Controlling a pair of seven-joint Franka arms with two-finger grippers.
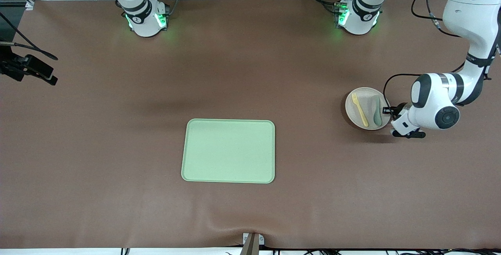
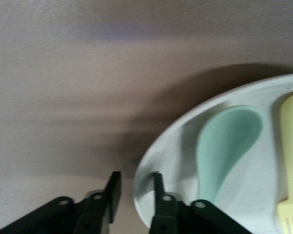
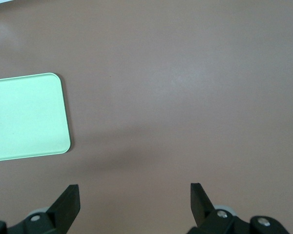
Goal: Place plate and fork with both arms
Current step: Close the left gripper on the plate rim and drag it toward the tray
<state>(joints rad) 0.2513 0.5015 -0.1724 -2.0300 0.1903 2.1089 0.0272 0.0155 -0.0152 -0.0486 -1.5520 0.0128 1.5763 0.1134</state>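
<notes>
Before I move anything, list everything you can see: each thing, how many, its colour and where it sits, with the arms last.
plate: one, cream, on the table toward the left arm's end.
fork: one, pale yellow, lying in the plate.
spoon: one, grey-green, lying in the plate beside the fork.
tray: one, light green, rectangular, mid-table, nearer to the front camera than the plate, nothing on it.
table: one, brown cover.
left gripper: one, black, at the plate's rim, one finger inside the rim and one outside.
right gripper: one, black, open, over bare table beside the tray; this arm waits.
</notes>
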